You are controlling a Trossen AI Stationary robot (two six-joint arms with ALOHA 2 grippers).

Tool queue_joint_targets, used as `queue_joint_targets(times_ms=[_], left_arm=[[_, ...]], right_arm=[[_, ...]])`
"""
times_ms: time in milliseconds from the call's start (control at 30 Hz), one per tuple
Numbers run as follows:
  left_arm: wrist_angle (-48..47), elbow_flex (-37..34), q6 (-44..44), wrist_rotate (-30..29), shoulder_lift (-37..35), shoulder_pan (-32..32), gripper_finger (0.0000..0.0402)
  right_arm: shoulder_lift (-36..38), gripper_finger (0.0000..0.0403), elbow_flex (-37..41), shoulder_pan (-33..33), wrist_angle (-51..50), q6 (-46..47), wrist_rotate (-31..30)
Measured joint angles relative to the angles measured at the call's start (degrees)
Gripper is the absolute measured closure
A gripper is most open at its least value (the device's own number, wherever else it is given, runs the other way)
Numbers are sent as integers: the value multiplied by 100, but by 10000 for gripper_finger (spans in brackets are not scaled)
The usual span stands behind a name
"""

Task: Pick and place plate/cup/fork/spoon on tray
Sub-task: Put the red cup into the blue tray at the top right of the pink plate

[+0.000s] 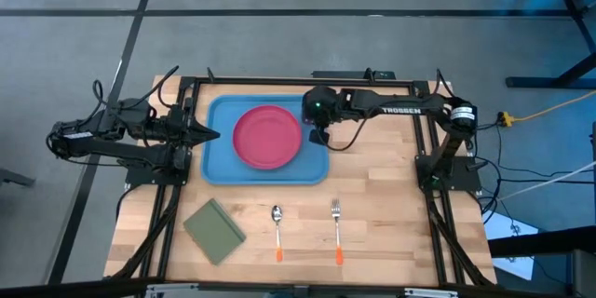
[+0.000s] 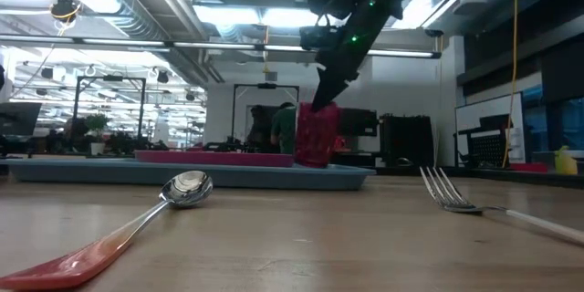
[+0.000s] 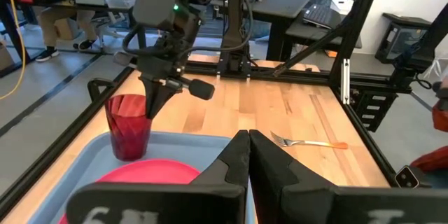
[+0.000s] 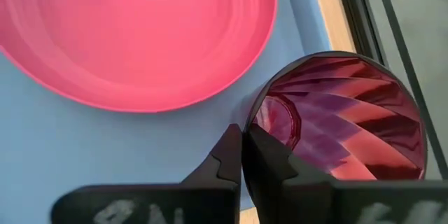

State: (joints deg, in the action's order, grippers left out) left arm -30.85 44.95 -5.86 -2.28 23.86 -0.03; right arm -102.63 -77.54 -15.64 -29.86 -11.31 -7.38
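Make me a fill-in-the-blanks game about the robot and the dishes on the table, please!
1. The pink plate lies on the blue ____.
2. The right tool pinches the rim of the red ____.
3. On the bare wood, between the green pad and the fork, lies the ____.
4. The left tool waits at the tray's edge, its fingers ____.

Missing words: tray; cup; spoon; shut
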Motion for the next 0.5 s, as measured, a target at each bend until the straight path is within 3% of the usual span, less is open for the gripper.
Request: queue_joint_targets(times_ms=[167,500], left_arm=[[2,0,0,0,0,-1,401],[2,2,-1,0,0,0,401]], right_arm=[[0,353,0,0,-70,-105,14],[0,345,-3,4,2,-101,-183]])
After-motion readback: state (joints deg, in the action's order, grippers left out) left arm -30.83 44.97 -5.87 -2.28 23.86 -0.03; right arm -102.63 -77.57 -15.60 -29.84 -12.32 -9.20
